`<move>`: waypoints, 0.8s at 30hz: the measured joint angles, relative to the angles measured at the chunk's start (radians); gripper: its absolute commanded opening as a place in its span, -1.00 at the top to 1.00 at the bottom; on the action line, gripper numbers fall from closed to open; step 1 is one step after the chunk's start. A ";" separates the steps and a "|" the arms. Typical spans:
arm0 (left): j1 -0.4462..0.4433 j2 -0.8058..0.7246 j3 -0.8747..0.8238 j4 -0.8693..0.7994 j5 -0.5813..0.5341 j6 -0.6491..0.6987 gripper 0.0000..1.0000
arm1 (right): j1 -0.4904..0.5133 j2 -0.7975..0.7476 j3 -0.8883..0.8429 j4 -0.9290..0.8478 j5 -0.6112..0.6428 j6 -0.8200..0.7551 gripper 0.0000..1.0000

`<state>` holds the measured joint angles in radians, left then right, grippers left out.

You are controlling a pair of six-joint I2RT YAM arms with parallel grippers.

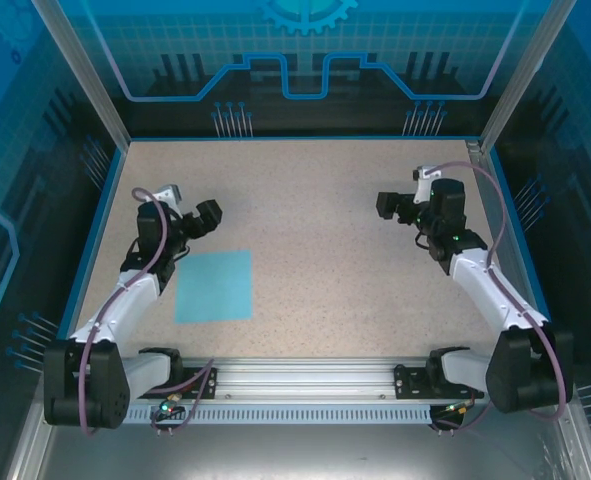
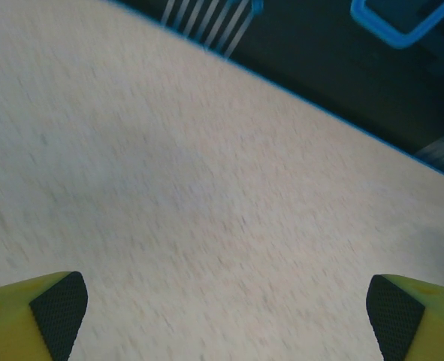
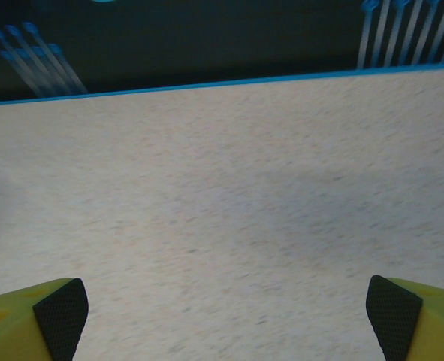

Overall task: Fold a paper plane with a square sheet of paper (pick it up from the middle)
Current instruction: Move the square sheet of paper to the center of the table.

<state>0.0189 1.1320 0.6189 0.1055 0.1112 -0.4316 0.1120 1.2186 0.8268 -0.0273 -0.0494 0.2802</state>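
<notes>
left gripper (image 1: 208, 214): jaws spread wide and empty; it hangs over bare table (image 1: 315, 240), just beyond the sheet's far left corner.
left pads (image 2: 58, 310): black pads on yellow fingers stand far apart at the wrist view's lower corners, with speckled tabletop between them.
right gripper (image 1: 386, 205): also wide and empty, out on the right side and well apart from the sheet.
right pads (image 3: 60, 312): far apart, with plain tabletop between them.
sheet (image 1: 215, 285): light blue square lying flat beside the left arm, toward the near edge; neither gripper touches it.
creases: none visible; the edges look straight and the surface even.
plane: not made yet.
done: nothing of the folding, as far as I can judge; this looks like the very start.
left to do: picking the sheet up from its middle, then every fold.
writing: none readable on the arms, sheet or table.
graphics: the blue backdrop carries a gear (image 1: 308, 12) and circuit-style lines, but no words or brand marks that I can make out.
</notes>
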 measured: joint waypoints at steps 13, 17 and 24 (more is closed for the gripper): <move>-0.076 0.021 -0.007 -0.449 0.185 -0.129 -0.84 | 0.422 0.129 0.080 -0.224 -0.077 0.186 -0.99; -0.121 0.043 -0.045 -0.457 0.185 -0.160 -0.81 | 0.474 0.172 0.113 -0.230 -0.035 0.203 -0.99; -0.159 0.089 -0.080 -0.461 0.173 -0.192 -0.81 | 0.521 0.201 0.116 -0.259 0.026 0.231 -0.98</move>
<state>-0.1402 1.2213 0.5392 -0.3557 0.2840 -0.6239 0.6331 1.4197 0.9424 -0.2867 -0.0238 0.5110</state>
